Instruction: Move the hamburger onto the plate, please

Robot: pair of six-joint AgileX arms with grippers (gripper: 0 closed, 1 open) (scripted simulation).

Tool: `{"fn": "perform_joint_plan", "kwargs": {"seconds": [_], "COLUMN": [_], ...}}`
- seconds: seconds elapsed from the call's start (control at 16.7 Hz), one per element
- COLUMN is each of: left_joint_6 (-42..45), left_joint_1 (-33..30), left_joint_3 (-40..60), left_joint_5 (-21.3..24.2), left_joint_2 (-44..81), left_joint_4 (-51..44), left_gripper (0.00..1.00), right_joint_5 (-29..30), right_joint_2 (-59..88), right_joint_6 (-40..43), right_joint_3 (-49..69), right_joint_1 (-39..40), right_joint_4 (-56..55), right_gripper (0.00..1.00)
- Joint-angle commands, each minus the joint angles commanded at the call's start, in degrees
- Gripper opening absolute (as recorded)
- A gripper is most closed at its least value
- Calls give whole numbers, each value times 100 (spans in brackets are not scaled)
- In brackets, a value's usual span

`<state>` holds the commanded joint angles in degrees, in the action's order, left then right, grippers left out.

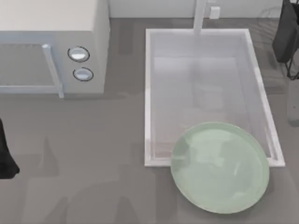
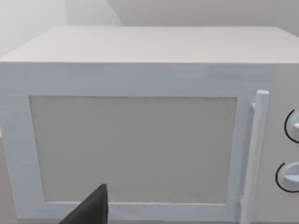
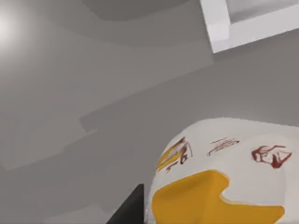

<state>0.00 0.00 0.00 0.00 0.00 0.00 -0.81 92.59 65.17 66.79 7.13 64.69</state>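
Fingers of the right gripper: cannot tell how they stand, though the cream-white hamburger with yellow-orange patches [image 3: 224, 182] sits close under that wrist above the grey table [image 3: 70, 93]. Left arm [image 1: 5, 154] is parked at the table's left edge, facing the white microwave [image 2: 140, 126]. Glossy round mint-green plate [image 1: 219, 166] overlaps the white sink basin's [image 1: 148, 93] near rim.

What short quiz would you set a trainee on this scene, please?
1. True or false: the plate lies wholly inside the sink basin.
2. The left wrist view faces the door of which appliance? A toaster, B microwave, C kettle.
3. Which thing of the task sits close before the right wrist camera?

Key:
1. False: it overlaps the basin's front rim and juts out over the table.
2. B.
3. The hamburger.
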Motion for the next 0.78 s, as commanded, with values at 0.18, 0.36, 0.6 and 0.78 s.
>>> {"fn": "perform_joint_plan", "kwargs": {"seconds": [0.18,0.36,0.6,0.78], "left_joint_6": [0,0,0,0], "left_joint_1": [0,0,0,0], "left_joint_3": [0,0,0,0], "left_joint_5": [0,0,0,0], "left_joint_2": [0,0,0,0], "left_joint_4": [0,0,0,0], "left_gripper": [100,100,100,100], "right_joint_5": [-60,-108,-127,-122], "right_joint_2": [662,1188,1433,1409], "right_joint_6": [-517,-997,-1277,-1278], "right_joint_3": [570,1038,1270,1250], "right_joint_1": [1257,2181,2577,2556], "right_joint_4": [-26,-83,-134,-122], "right_gripper": [0,0,0,0]}}
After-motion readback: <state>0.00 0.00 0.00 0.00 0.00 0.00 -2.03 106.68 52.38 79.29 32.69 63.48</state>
